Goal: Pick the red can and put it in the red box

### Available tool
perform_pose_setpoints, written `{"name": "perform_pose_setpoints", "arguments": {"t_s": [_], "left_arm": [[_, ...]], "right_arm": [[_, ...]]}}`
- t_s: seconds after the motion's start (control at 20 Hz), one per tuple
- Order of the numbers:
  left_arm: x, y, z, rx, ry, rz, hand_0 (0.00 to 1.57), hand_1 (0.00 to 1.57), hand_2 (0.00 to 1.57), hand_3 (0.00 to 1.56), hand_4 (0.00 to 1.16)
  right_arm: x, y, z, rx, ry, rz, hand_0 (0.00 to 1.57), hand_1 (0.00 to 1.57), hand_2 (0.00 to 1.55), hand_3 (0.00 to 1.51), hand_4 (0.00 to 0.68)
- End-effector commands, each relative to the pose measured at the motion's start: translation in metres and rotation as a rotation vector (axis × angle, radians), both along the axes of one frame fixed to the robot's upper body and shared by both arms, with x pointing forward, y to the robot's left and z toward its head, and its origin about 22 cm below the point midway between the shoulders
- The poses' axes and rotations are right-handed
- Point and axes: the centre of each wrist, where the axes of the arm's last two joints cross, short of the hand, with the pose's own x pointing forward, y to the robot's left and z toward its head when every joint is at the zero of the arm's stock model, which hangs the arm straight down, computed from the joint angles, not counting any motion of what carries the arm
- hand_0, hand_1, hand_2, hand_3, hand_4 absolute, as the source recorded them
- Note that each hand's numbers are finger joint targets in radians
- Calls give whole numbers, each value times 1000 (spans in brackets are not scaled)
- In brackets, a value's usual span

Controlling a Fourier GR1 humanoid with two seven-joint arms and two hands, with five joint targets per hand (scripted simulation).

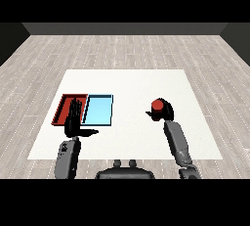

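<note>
Nearest us, our left hand (74,121) rests flat with fingers straight over the red tray (62,107), holding nothing, so it is free to help with the carry. Our right hand (163,110) curls round the red can (156,106), well right of the light blue tray (98,110), probably gripped for lifting.
</note>
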Motion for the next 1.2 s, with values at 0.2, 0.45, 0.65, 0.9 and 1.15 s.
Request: {"name": "perform_pose_setpoints", "arguments": {"t_s": [0.2,0.45,0.65,0.9,1.15], "left_arm": [[-16,-19,6,39,-40,-32,0,0,0,0,0],[-5,-41,23,24,31,-131,0,0,0,0,0],[6,-56,43,47,38,-136,0,0,0,0,0],[10,-77,32,109,99,-170,0,0,0,0,0],[19,-113,36,131,123,-188,0,0,0,0,0]], "right_arm": [[-15,-7,47,45,-147,-9,1538,1538,1469,1398,623],[-41,-40,85,61,-269,-1,1465,1465,1420,1391,633],[-36,40,87,85,-285,7,1440,1440,1405,1382,628],[-37,126,94,70,-305,10,1440,1440,1405,1382,628],[-30,114,87,88,-345,38,1420,1420,1415,1397,630]]}}
